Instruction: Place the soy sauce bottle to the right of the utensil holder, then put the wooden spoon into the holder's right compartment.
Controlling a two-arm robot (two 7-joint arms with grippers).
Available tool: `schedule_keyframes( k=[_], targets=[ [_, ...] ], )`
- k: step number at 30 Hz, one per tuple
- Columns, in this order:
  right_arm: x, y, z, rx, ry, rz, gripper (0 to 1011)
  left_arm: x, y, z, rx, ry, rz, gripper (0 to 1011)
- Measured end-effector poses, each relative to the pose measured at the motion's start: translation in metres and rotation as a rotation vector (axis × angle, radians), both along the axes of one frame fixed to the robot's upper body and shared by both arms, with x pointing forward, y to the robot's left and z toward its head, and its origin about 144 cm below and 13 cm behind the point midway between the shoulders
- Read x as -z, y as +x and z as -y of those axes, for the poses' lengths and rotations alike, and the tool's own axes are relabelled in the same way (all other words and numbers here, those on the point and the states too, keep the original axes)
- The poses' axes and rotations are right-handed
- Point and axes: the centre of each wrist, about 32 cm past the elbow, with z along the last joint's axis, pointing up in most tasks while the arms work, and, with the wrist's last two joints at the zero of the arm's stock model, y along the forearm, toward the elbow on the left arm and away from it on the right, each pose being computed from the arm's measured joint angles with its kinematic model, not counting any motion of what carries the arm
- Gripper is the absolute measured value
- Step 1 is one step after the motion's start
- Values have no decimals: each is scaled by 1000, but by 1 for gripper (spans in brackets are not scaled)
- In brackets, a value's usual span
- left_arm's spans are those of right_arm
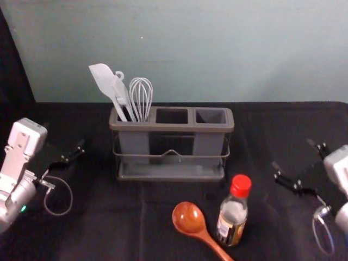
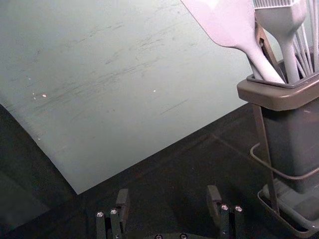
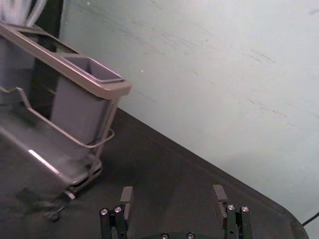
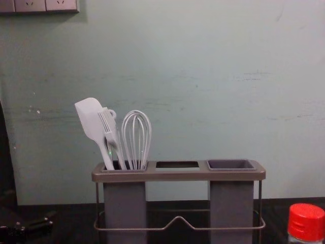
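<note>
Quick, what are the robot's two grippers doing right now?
Left gripper: open, holding nothing, left of the utensil holder.
Right gripper: open, holding nothing, right of the soy sauce bottle.

Upright red-capped soy sauce bottle (image 1: 233, 215), glossy wooden spoon (image 1: 189, 218) beside it, both in front of utensil holder (image 1: 171, 128).
</note>
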Motion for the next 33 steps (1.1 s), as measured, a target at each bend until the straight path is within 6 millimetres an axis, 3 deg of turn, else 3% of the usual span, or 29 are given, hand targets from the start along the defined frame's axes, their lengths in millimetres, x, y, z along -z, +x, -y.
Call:
schedule_keyframes(
  k=[17, 23, 33],
  targets=[
    [-35, -59, 7, -172, -156, -81, 1002, 0, 0, 0, 0, 0, 0, 1011],
    [-43, -67, 6, -268, -169, -106, 1002, 0, 0, 0, 0, 0, 0, 1011],
    [-46, -69, 0, -402, -47, -94, 1002, 0, 0, 0, 0, 0, 0, 1011]
  ],
)
